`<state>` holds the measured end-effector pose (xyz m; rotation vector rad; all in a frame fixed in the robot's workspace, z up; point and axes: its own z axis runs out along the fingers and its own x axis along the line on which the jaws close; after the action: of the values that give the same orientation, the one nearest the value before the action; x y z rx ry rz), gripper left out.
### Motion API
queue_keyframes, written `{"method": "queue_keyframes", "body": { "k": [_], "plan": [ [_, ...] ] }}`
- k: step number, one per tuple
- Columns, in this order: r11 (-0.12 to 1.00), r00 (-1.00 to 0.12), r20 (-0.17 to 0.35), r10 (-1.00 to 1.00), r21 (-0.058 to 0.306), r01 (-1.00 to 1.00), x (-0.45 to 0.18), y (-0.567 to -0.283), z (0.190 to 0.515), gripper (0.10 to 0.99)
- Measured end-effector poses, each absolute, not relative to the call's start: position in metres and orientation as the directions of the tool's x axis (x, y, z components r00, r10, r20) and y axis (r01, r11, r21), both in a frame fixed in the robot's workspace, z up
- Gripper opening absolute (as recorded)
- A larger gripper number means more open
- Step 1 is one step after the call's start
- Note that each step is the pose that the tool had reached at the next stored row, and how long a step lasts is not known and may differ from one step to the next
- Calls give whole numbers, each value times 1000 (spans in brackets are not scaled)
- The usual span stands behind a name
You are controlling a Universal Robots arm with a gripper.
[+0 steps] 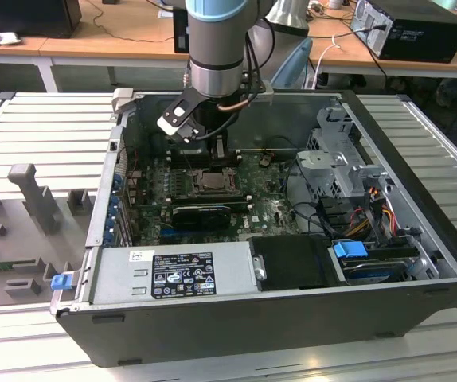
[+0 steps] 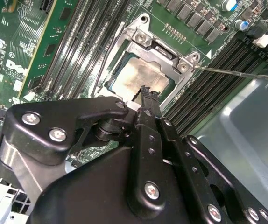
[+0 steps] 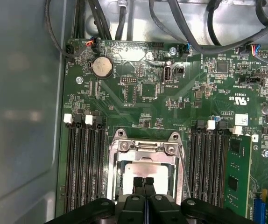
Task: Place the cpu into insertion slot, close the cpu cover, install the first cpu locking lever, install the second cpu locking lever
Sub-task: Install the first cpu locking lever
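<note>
Jaws pressed together, empty, over cpu edge; cpu cover down; memory slots flank both sides.

Pale cpu flat in insertion slot, silver cpu cover down around it

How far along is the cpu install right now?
Done: the cpu sits in the insertion slot, and the cpu cover looks folded down around it. In hand: the shut gripper hovers at the cpu's edge, holding nothing. Left: a thin locking lever juts out beside the slot, apparently unlatched; I can't tell the other lever's state.
</note>
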<state>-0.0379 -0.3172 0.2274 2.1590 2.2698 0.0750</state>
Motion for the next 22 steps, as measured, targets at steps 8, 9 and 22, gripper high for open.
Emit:
{"method": "queue_keyframes", "body": {
  "k": [8,9,22],
  "plan": [
    [49,-50,27,998,40,998,-38,-317,237,106],
    [49,-50,27,998,40,998,-38,-317,239,106],
    [201,-202,27,979,40,979,-38,-317,270,106]
  ]
}}
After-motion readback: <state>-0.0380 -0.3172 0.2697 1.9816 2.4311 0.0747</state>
